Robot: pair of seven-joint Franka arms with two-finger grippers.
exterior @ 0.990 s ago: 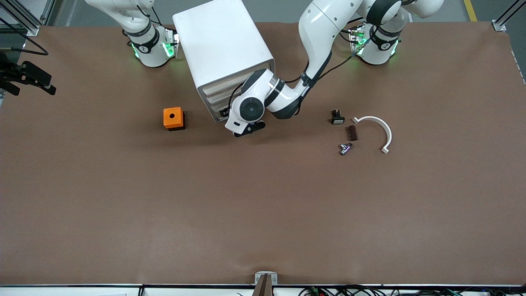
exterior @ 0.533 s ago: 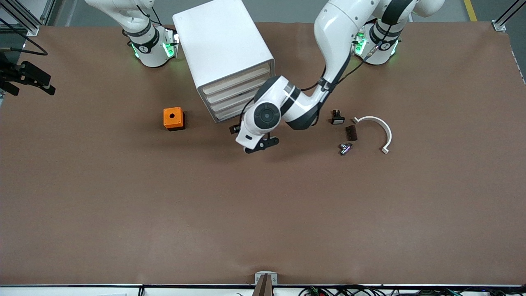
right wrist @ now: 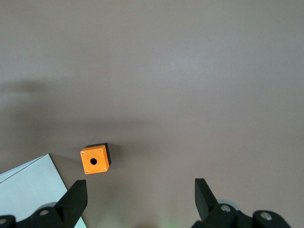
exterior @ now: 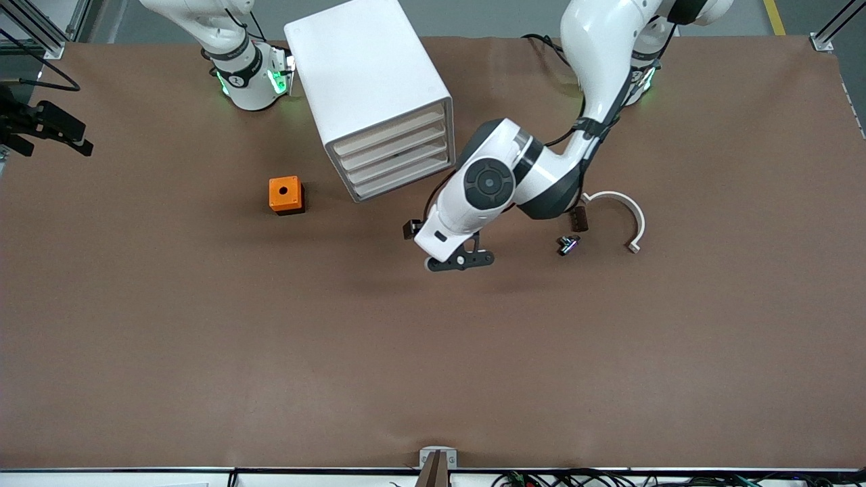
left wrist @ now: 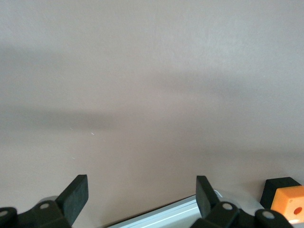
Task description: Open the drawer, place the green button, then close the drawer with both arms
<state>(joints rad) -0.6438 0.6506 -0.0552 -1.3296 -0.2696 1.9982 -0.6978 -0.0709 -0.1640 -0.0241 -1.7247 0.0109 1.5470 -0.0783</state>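
Note:
The white drawer cabinet (exterior: pixel 369 81) stands between the two arms' bases, and every drawer front (exterior: pixel 399 159) looks shut. The button (exterior: pixel 568 245), small and dark with a pale end, lies on the table toward the left arm's end. My left gripper (exterior: pixel 460 260) hangs open and empty over bare table in front of the drawers; its view shows both fingers wide apart around nothing (left wrist: pixel 141 187) and the cabinet's pale edge (left wrist: pixel 161 216). My right gripper (right wrist: pixel 141 190) shows at the left edge of the front view; its own view shows it open, high above the table, holding nothing.
An orange box with a hole (exterior: pixel 285 195) sits beside the cabinet toward the right arm's end (right wrist: pixel 95 160). A brown block (exterior: pixel 579 219) and a white curved piece (exterior: pixel 626 210) lie near the button. My black right gripper juts in at the table's edge.
The left arm has swung away from the drawer fronts, toward the front camera and the left arm's end, and now covers the black switch. Both grippers stay open.

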